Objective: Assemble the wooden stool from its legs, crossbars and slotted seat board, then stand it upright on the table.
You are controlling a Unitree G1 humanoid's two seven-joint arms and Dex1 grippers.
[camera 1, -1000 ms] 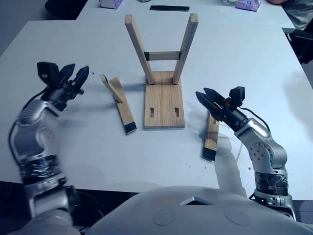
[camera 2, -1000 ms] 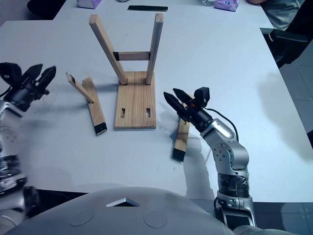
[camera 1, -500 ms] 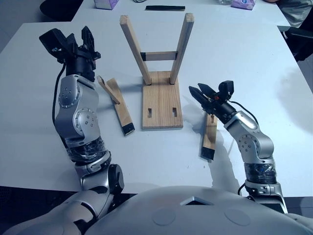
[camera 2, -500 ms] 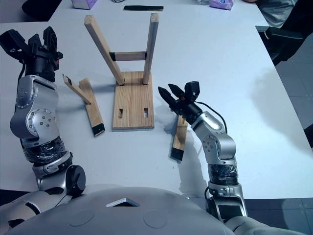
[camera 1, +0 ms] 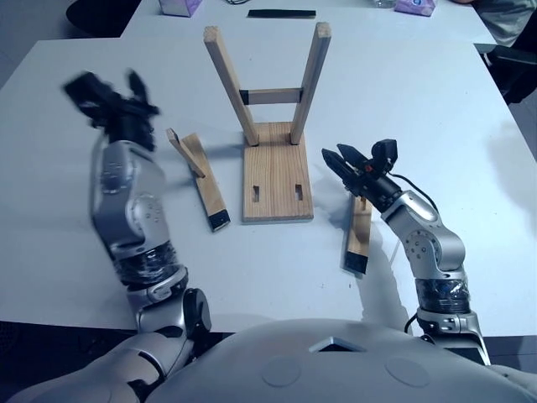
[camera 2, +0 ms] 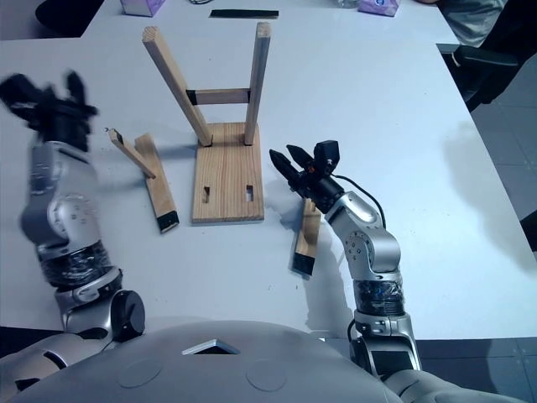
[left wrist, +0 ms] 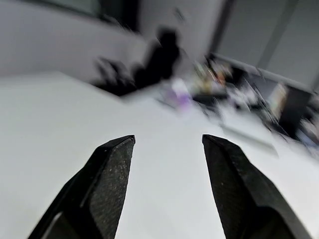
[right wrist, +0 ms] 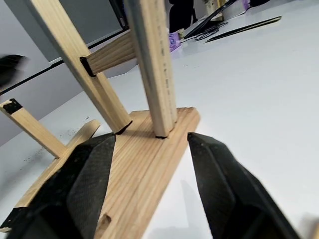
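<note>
The seat board (camera 1: 277, 172) is lying flat in the middle of the white bench (camera 1: 436, 109). Two legs (camera 1: 228, 84) are standing up out of its far end, leaning apart and joined by a short crossbar (camera 1: 270, 95). The two slots at the board's near end are sitting open.

To the left of the board, a loose leg (camera 1: 210, 186) is lying on the bench with a short bar (camera 1: 186, 151) sticking up at an angle from near its middle. To the right, another loose leg (camera 1: 361, 235) is lying just beside the board's near corner.

The right gripper (camera 1: 334, 154) is hovering low just off the board's right edge, above the far end of that loose leg, with its fingers spread apart and nothing between them. From its wrist, the board and the standing legs are showing between the fingers.

The left gripper (camera 1: 109, 88) is hanging raised over the far left of the bench, well apart from the wooden parts, its fingers (left wrist: 107, 169) parted and empty.
</note>
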